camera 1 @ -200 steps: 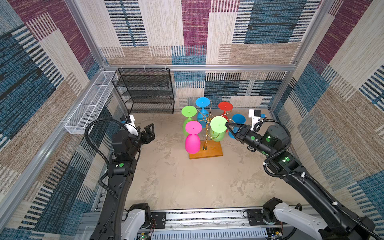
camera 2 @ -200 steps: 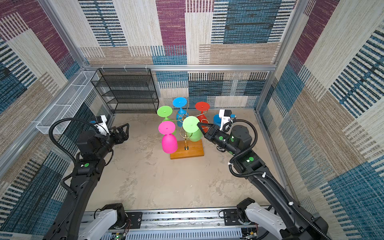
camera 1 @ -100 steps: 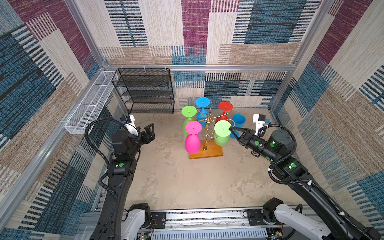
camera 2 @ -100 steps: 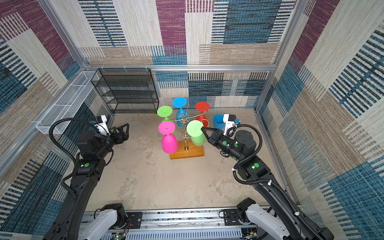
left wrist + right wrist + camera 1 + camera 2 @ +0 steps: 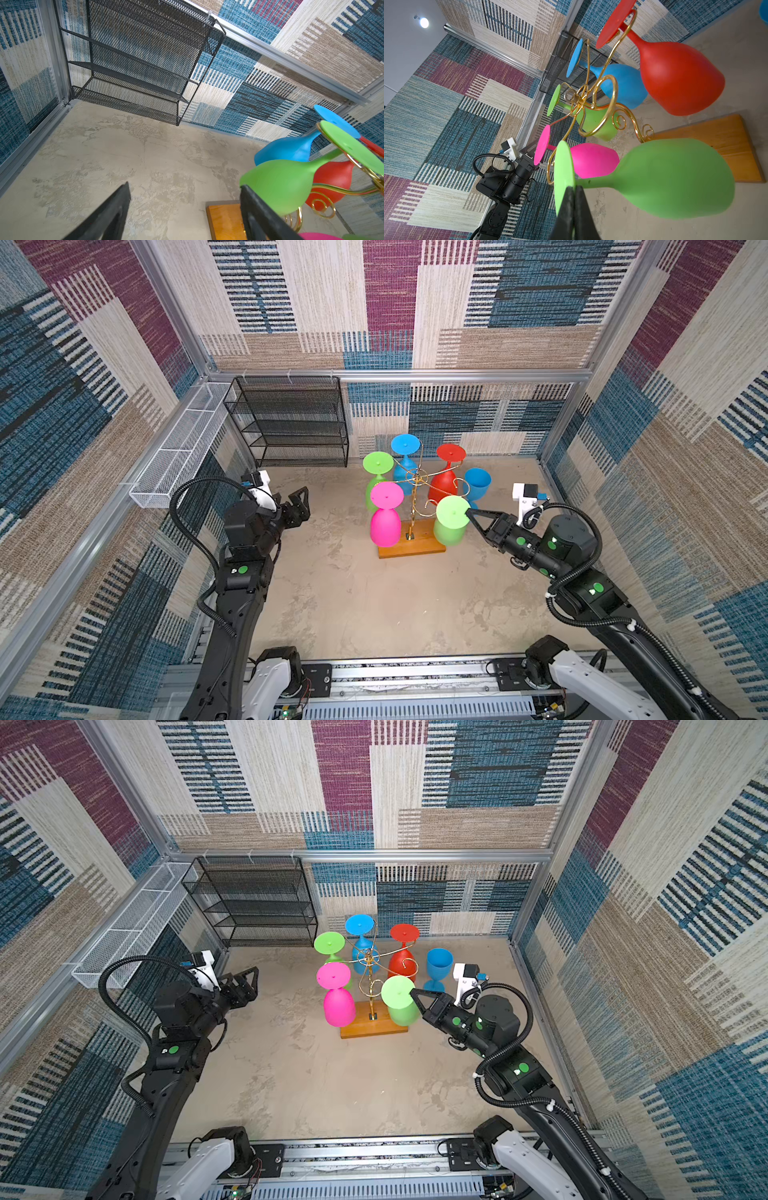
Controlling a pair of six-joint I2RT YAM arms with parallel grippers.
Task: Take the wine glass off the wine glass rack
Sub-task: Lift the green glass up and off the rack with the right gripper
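Surroundings: woven wall panels [image 5: 390, 290] in blue, plum and beige patches enclosed a mottled beige tabletop [image 5: 353, 605].
Back left: a black mesh shelf unit [image 5: 291, 418] stood against the rear wall. A long white wire basket [image 5: 178, 448] ran along the left wall beside it.
Rack: the thin gold wire wine glass rack [image 5: 409, 549], with curled scroll arms and an orange-brown wooden base, stood upright toward the rear middle of the tabletop.
Hanging glasses: a pink wine glass [image 5: 385, 522], a second green wine glass [image 5: 377, 464], a blue hanging wine glass [image 5: 405, 445] and a red wine glass [image 5: 444, 487] hung bowl-down from the arms.
Loose glass: an upright blue wine glass [image 5: 477, 485] stood on the tabletop just right of the rack.
Task glass: the lime-green frosted wine glass [image 5: 449, 522] was bowl-down at the rack's front right, by the right end of the wooden base. Its foot was just beside a scroll arm's tip. Whether the wire carried it could not be told.
Right end effector [image 5: 573, 188]: closed, its fingertips pinched on the rim of that glass's foot, next to the stem.
Left end effector [image 5: 185, 185]: spread wide and empty, above the tabletop well left of the rack.
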